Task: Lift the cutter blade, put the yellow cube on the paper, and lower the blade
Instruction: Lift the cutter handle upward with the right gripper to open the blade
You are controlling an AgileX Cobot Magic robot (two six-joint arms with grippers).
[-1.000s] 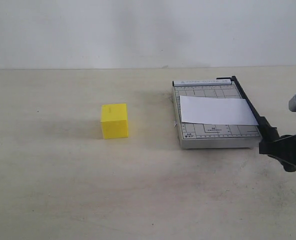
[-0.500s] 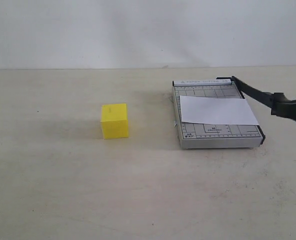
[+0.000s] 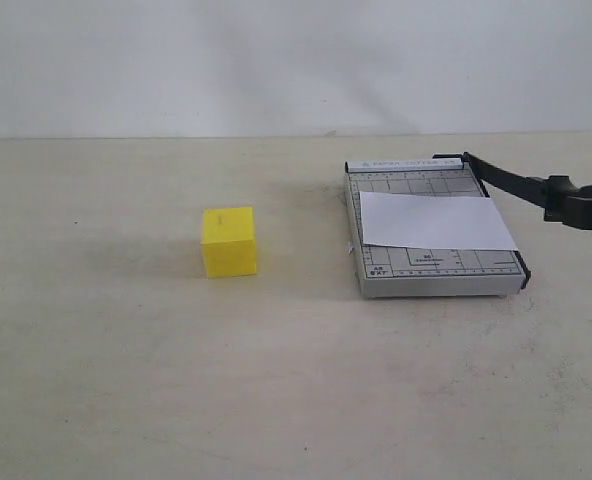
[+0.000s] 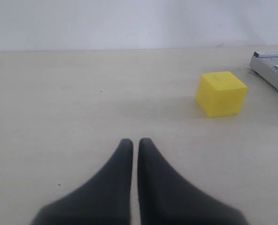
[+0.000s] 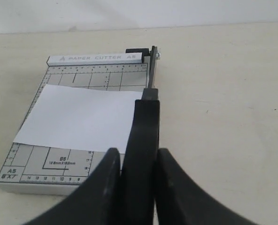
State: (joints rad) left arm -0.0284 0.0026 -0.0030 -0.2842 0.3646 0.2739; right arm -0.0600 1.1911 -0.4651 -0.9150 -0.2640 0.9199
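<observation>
Yellow cube (image 3: 228, 242) sits alone left of centre in the exterior frame, flat on the pale table (image 3: 276, 400) and well apart from the grey trimmer base (image 3: 431, 272) at centre right. The paper (image 3: 436, 221), a plain white sheet, lies across the middle of that gridded base, its long side running crosswise, with printed rulings showing above and below it. The cutter blade (image 3: 506, 178) stands lifted off the base, hinged at the far right corner and slanting up toward the right edge of the frame, where the right gripper (image 3: 579, 206) has it by the thick handle end.

The right wrist camera shows that grip closely: the right gripper (image 5: 139, 157) has its two dark fingers (image 5: 106, 178) closed against either side of the black handle of the cutter blade (image 5: 146, 126), above the edge of the paper (image 5: 82, 117) and the base (image 5: 96, 79).

The left wrist camera shows the left gripper (image 4: 135, 144) low over bare table, its fingers drawn together with only a thin slit between them and nothing held. The yellow cube (image 4: 221, 93) lies beyond it, untouched, near a corner of the base (image 4: 270, 70).
</observation>
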